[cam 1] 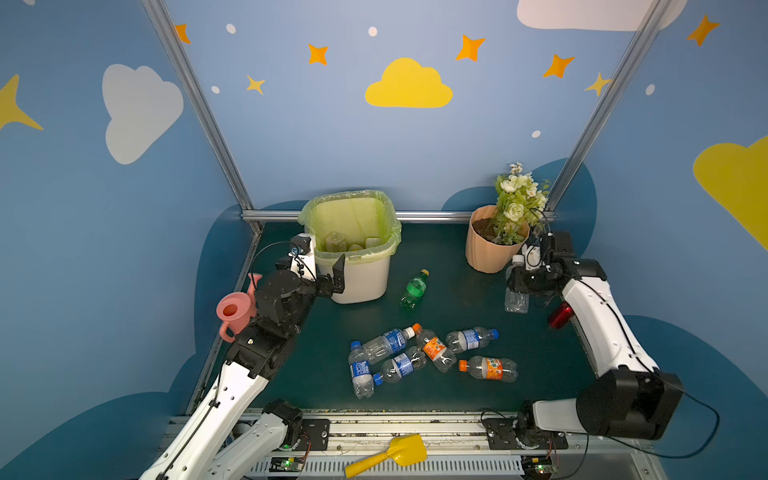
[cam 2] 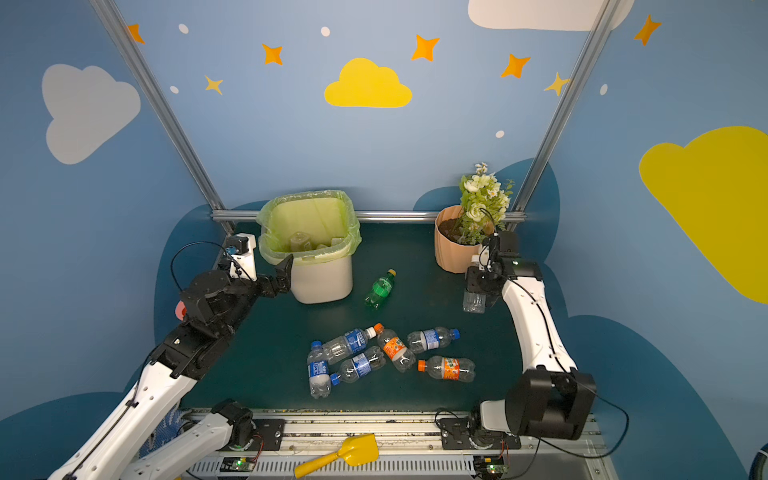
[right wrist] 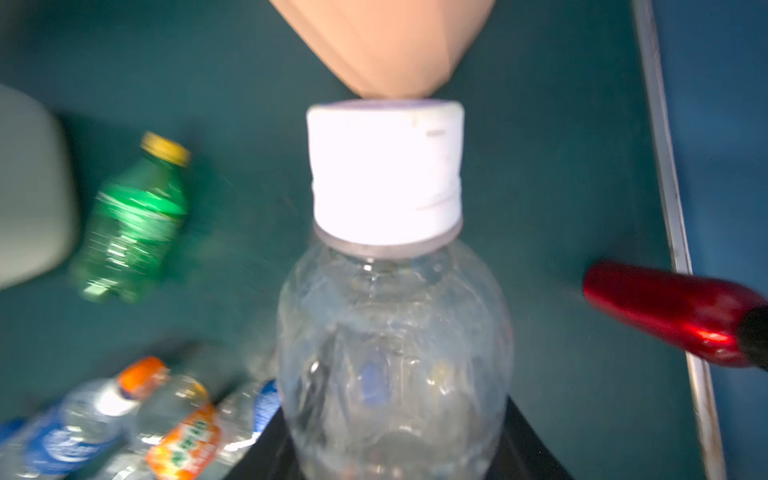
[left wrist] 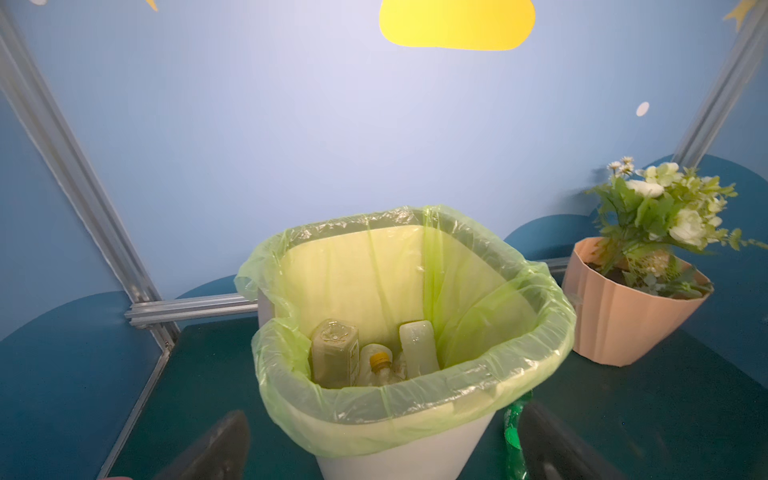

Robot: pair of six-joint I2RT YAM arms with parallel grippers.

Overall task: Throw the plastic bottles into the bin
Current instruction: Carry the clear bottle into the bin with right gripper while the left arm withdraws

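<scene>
Left gripper [cam 1: 335, 279] hangs with jaws spread wide at the near left corner of the bag-lined bin [cam 1: 365, 286], where several bottles [left wrist: 334, 353] already lie. Right of the bin a green bottle [cam 1: 414, 287] lies on the mat [cam 1: 457, 299], with six labelled bottles [cam 1: 434, 347] heaped nearer the camera. Farthest right, the right gripper [cam 1: 517, 286] is clamped on an upright white-capped clear bottle [cam 1: 516, 301], just beside the flower pot [cam 1: 486, 253].

No wording can be read anywhere; the blue-labelled bottles [cam 1: 395, 338] near the front carry white lettering too small to make out; the orange-labelled bottle [cam 1: 493, 368] shows blurred green marks; the white-capped bottle [right wrist: 390, 332] has only a faint smudge on its cap.
</scene>
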